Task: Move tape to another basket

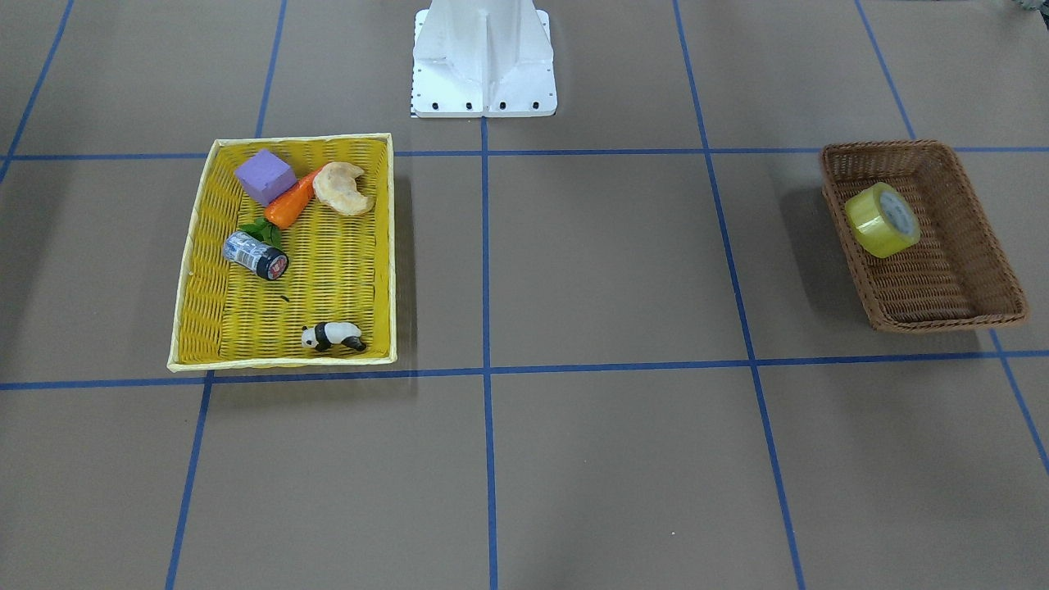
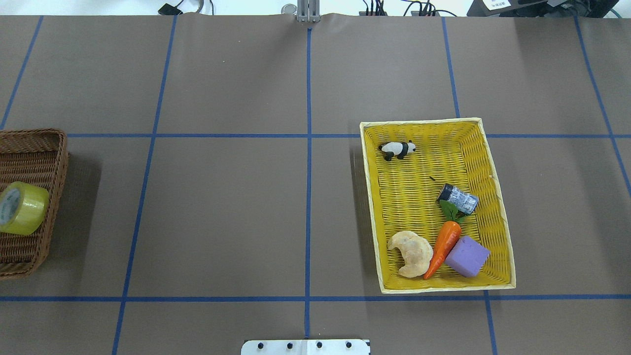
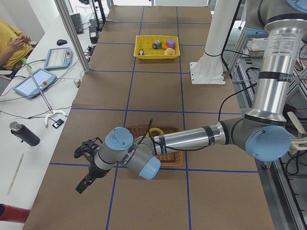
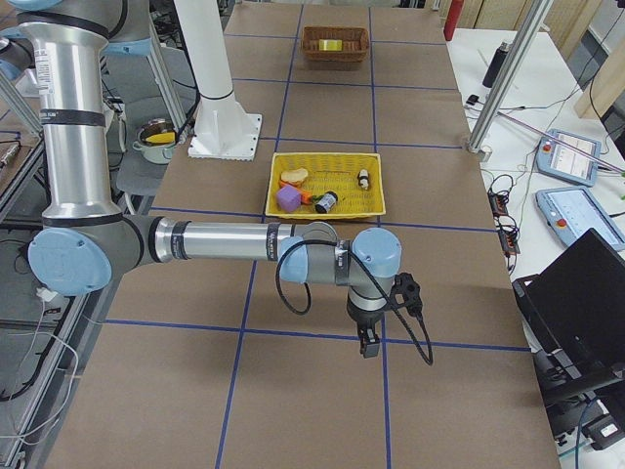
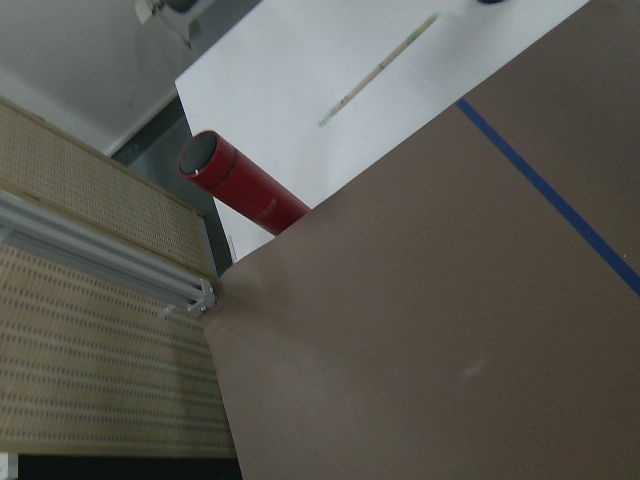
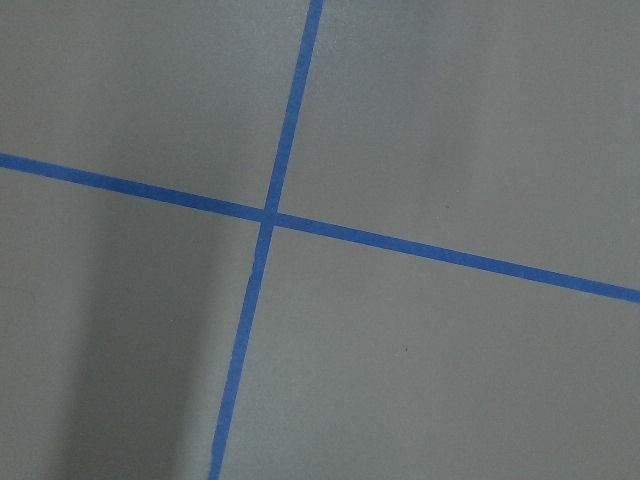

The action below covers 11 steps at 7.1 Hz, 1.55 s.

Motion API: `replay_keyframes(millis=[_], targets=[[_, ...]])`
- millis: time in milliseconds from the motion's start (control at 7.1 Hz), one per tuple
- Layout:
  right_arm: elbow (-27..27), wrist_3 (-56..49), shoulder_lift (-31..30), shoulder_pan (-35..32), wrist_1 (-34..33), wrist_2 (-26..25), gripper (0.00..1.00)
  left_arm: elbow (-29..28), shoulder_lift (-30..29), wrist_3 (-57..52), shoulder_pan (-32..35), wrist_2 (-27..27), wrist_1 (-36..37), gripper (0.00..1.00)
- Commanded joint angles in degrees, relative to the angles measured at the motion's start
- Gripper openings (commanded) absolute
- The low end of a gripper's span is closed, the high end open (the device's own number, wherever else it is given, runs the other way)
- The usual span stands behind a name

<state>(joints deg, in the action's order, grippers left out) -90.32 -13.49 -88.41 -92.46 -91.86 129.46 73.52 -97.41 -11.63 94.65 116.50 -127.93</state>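
Brown paper covers the table (image 2: pixel 222 74), blue lines (image 2: pixel 308 197) gridding it. Left of the white pedestal (image 2: pixel 305 346), the tape (image 2: pixel 22 208) sits in the wicker basket (image 2: pixel 34 148); right, yellow basket (image 2: pixel 498 222). Left gripper (image 3: pixel 82 186), right gripper (image 4: pixel 368 344): both open and empty.

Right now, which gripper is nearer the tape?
Left. The left gripper hangs just outside the basket holding the tape; the right gripper is far away, beyond the yellow basket.
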Motion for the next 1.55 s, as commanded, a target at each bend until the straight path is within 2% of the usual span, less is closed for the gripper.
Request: replay_keyframes(millis=[0,141,282,423,704,1408], targets=[[0.1,0.0,0.0,0.0,-0.1,0.0,1.00,5.6,0.1,0.0,-0.1,2.8,20.6,0.99],[0.1,0.0,0.0,0.0,-0.1,0.0,1.00,5.5,-0.2,0.1,-0.1,8.2,28.1,0.99],[0.1,0.0,0.0,0.0,-0.1,0.0,1.00,5.6,-1.7,0.2,-0.2,16.6,38.6,0.99],[0.8,0.0,0.0,0.0,-0.1,0.1,1.00,7.9,-1.0,0.1,-0.2,17.3,41.2,0.99],[1.3,0.0,0.1,0.0,-0.1,0.1,1.00,8.8,0.6,0.5,-0.3,17.8,38.1,0.99],[1.7,0.5,0.0,0.0,-0.1,0.0,1.00,9.8,1.3,0.2,-0.3,17.8,37.1,0.99]])
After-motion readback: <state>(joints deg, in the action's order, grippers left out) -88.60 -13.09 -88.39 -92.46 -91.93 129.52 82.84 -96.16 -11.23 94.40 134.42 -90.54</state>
